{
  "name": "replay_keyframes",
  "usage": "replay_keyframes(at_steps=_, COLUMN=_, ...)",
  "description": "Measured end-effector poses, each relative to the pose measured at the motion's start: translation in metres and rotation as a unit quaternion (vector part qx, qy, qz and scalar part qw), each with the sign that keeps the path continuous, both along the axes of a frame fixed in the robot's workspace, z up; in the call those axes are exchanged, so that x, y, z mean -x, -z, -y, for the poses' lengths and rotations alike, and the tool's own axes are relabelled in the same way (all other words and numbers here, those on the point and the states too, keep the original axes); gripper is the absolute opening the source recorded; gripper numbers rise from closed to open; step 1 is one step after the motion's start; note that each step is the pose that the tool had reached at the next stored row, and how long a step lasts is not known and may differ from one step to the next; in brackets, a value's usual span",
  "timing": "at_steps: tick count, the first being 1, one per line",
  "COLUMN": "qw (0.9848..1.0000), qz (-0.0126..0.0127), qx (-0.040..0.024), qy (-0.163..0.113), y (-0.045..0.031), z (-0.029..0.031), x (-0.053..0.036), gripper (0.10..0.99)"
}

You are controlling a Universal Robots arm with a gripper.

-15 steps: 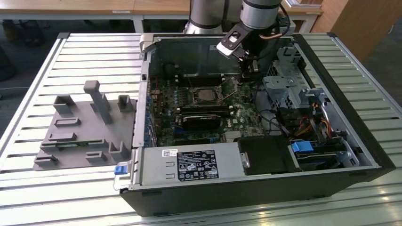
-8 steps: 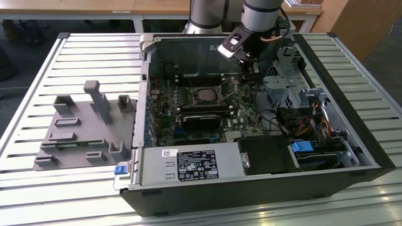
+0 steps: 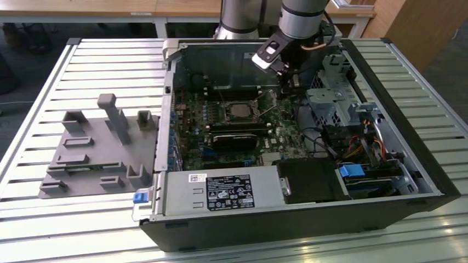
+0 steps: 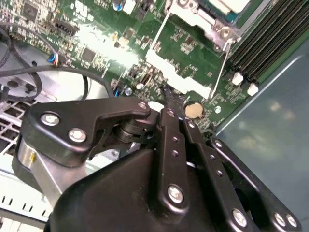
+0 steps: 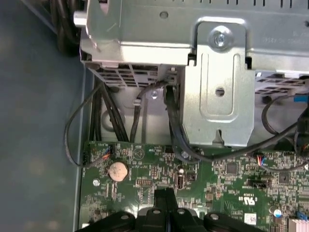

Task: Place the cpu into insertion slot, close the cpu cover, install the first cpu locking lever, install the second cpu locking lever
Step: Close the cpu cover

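Note:
The insertion slot (image 3: 240,110) sits on the green motherboard inside the open computer case, left of my gripper (image 3: 286,91) in the exterior view. In the second wrist view the cpu (image 4: 235,4) shows as a pale silvery face lying in the slot, with the silvery cpu cover (image 4: 192,18) standing open beside it. A thin wire locking lever (image 4: 220,67) runs along the socket's near side and looks unlatched. My gripper (image 5: 164,194) hangs low over the board between the socket and the drive cage, its black fingers pressed together with nothing between them.
A coin battery (image 5: 117,170) lies on the board close to the fingertips. The metal drive cage (image 5: 217,82) and black cables (image 5: 171,121) stand just beyond. Memory slots (image 4: 263,43) run beside the socket. A grey parts fixture (image 3: 95,148) lies on the slatted table, and the power supply (image 3: 223,192) fills the case's front.

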State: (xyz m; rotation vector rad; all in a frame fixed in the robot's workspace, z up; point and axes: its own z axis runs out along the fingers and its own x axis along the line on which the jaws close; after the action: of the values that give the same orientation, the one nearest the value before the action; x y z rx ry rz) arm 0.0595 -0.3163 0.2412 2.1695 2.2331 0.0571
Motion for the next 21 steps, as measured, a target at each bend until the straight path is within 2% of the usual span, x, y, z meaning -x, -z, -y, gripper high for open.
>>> replay_keyframes(at_steps=21, qw=1.0000, qz=0.0000, qx=-0.0001, qy=0.000, y=0.0014, z=0.0000, x=0.0382, gripper=0.110)
